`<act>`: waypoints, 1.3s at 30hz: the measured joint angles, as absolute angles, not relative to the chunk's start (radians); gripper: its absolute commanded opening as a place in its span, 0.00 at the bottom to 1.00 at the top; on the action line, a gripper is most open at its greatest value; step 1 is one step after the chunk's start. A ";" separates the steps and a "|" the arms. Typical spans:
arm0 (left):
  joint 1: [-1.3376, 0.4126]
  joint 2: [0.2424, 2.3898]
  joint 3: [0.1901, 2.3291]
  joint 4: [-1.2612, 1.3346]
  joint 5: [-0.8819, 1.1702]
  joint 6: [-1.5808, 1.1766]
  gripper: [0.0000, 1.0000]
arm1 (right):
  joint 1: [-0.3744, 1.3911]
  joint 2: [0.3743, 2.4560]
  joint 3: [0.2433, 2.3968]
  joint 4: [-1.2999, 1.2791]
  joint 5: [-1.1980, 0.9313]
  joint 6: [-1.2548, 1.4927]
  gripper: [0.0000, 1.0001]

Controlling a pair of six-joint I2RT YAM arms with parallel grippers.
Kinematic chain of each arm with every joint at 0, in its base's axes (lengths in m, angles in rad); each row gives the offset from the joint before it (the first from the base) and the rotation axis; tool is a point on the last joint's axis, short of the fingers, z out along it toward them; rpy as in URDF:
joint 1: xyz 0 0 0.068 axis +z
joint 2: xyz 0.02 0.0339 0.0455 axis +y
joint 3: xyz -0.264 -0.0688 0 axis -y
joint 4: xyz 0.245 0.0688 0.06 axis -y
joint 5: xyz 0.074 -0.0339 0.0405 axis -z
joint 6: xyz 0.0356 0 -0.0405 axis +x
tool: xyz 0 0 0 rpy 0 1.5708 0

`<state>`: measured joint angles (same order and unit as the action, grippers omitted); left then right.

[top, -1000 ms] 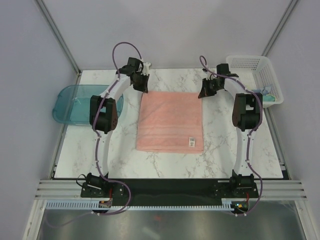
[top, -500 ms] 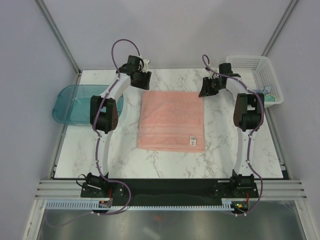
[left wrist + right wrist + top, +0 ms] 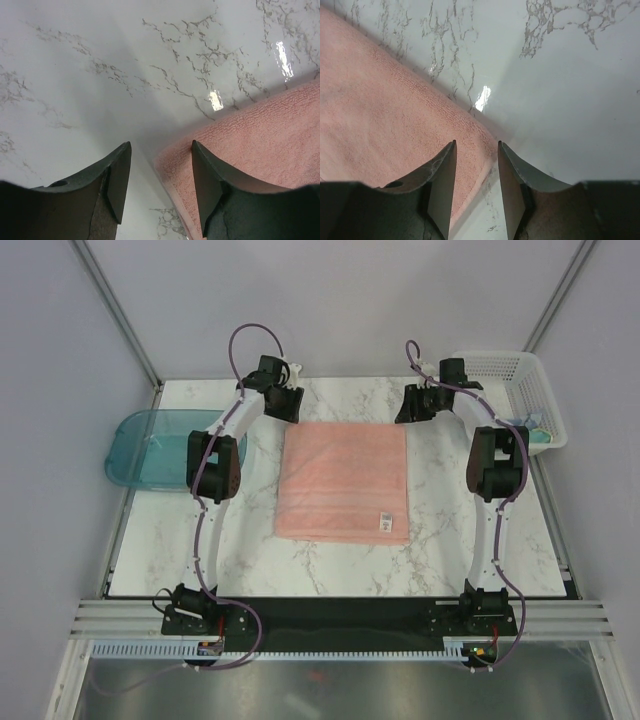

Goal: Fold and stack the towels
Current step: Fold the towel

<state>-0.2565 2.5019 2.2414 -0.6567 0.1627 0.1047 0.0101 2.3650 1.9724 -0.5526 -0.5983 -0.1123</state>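
Left fingers (image 3: 116, 182): released, spread apart, nothing between them. They are positioned over the 11 o'clock corner of the pink towel (image 3: 343, 480). Right fingers (image 3: 442, 180): released, spread apart and empty, over the towel's 1 o'clock corner. The towel lies flat as a rectangle at the centre of the marble surface (image 3: 440, 540), with a white tag (image 3: 383, 523) near its 5 o'clock corner. A teal tray (image 3: 140, 445) sits at the surface's 9 o'clock edge, a white basket (image 3: 500, 370) at 2 o'clock.
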 measured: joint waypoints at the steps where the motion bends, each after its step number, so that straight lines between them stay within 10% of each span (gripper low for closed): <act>1: -0.257 2.507 2.246 -0.656 0.164 0.108 0.56 | 0.010 2.370 1.977 -0.551 -0.604 -0.113 0.47; 25: -0.250 2.511 2.260 -0.716 0.222 0.174 0.42 | 0.010 2.431 1.985 -0.546 -0.640 -0.138 0.41; 30: -0.248 2.517 2.273 -0.729 0.243 0.186 0.04 | 0.009 2.433 1.985 -0.545 -0.640 -0.140 0.24; 34: -0.248 2.527 2.285 -0.731 0.255 0.192 0.02 | 0.009 2.434 1.985 -0.546 -0.648 -0.139 0.00; 39: -0.249 2.527 2.298 -0.729 0.234 0.192 0.02 | 0.009 2.434 2.002 -0.545 -0.648 -0.127 0.00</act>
